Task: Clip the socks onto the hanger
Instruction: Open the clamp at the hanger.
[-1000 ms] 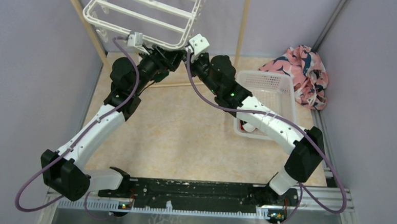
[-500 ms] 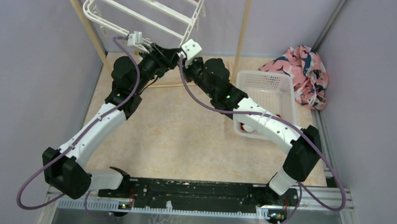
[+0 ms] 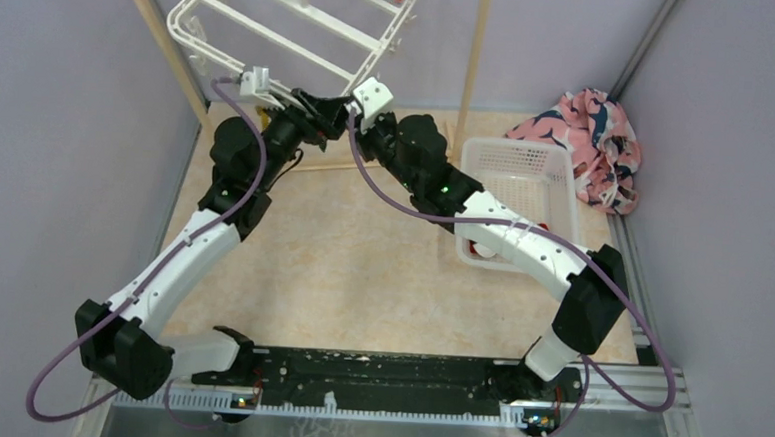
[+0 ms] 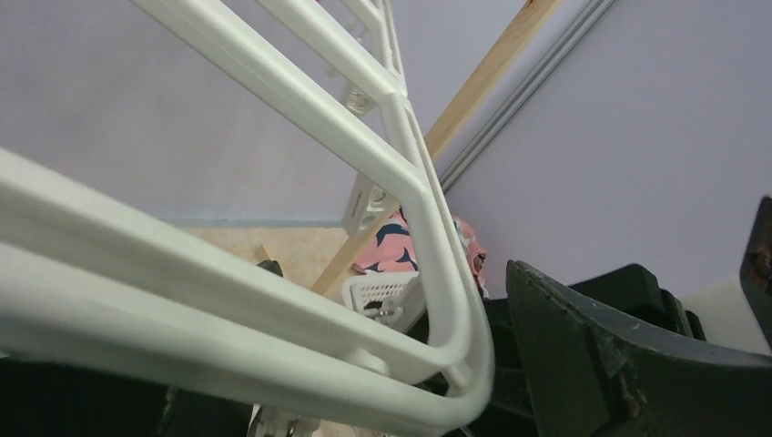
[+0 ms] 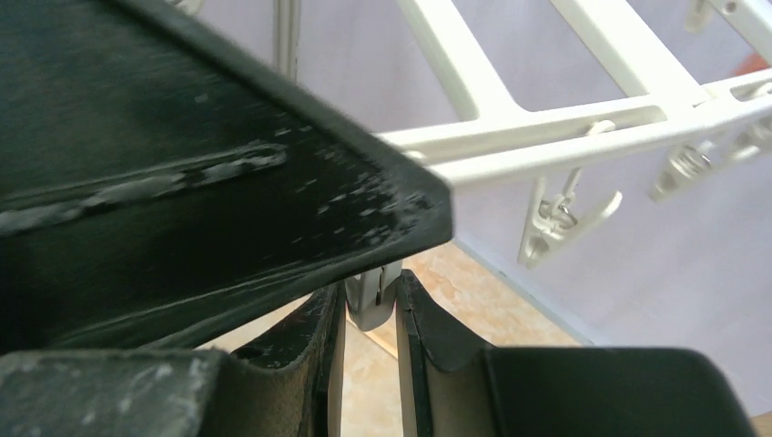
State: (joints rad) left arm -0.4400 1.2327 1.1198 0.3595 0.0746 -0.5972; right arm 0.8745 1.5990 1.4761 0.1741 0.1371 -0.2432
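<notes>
At 12 o'clock, the right gripper (image 5: 369,319) pinches a pale plastic clip (image 5: 371,299) beneath the hanger's (image 4: 435,246) smooth, rounded white corner; the left gripper's (image 3: 331,105) closure cannot be determined.

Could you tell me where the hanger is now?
In the top view, the hanger hangs at upper centre-left between two wooden poles, its near corner by the left gripper and right gripper.

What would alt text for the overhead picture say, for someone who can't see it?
Seen from above, two white-and-black robot arms reach away from the camera, the left claw and right claw meeting at the near corner of a tilted white hanger. A white basket and a pink-and-navy cloth heap sit at the right.
</notes>
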